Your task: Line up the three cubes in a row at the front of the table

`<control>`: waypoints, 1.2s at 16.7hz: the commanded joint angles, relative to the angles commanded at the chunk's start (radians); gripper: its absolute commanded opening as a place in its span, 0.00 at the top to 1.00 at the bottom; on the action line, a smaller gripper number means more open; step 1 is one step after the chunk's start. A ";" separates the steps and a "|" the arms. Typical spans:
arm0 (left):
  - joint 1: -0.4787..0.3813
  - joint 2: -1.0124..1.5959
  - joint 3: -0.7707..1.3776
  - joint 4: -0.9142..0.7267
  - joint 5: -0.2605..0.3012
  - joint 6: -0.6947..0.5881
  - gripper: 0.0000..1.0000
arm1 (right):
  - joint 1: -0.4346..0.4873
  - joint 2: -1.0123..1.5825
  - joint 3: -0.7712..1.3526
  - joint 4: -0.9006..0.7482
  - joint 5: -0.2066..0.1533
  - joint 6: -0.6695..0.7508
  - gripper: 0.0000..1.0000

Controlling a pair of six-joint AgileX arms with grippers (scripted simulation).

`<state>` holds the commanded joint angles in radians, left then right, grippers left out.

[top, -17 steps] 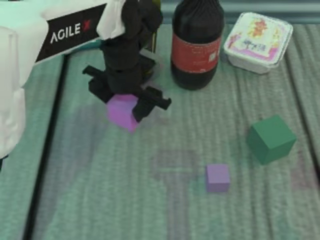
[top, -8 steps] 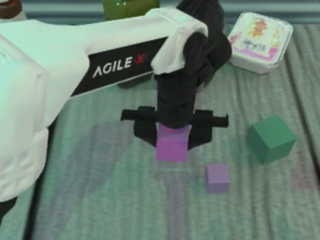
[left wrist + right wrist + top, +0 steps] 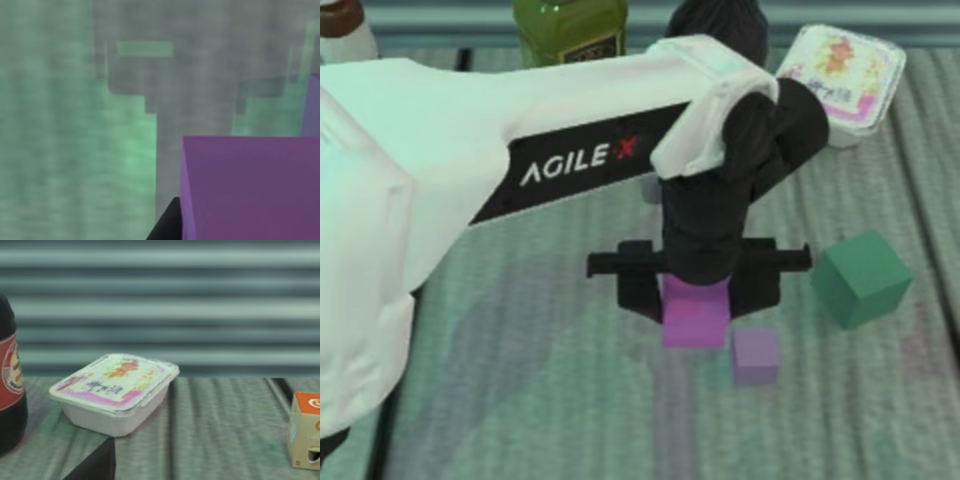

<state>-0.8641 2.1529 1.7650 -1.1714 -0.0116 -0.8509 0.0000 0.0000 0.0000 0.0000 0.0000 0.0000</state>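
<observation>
rendered sim tabletop, ribbed grey-green plank table point(image 3: 520, 400), slatted wall point(image 3: 160, 305), random groceries like food tub point(image 3: 115, 390), dark bottle point(image 3: 10, 375)

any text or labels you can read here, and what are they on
"AGILE X": on the left arm, top view.
Food tub lid print: too blurred to read.
Dark bottle red label: unreadable.
Green bottle label: unreadable.
Orange box: only a white mark, unreadable.

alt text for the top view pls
The left pincer holds the magenta cube beside the lavender cube, with the green cube to their right. A food tub sits behind.
</observation>
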 joint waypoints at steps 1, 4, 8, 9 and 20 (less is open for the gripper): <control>0.000 0.000 0.000 0.000 0.000 0.000 1.00 | 0.000 0.000 0.000 0.000 0.000 0.000 0.00; 0.005 0.009 -0.009 0.017 0.000 0.003 1.00 | 0.000 0.000 0.000 0.000 0.000 0.000 0.00; 0.003 0.044 -0.095 0.144 0.000 0.005 1.00 | 0.000 0.000 0.000 0.000 0.000 0.000 0.00; 0.003 0.054 -0.119 0.180 0.000 0.005 1.00 | 0.000 0.000 0.000 0.000 0.000 0.000 0.00; 0.003 0.075 -0.165 0.240 0.001 0.004 0.62 | 0.000 0.000 0.000 0.000 0.000 0.000 0.00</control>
<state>-0.8609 2.2280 1.6000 -0.9312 -0.0109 -0.8467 0.0000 0.0000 0.0000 0.0000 0.0000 0.0000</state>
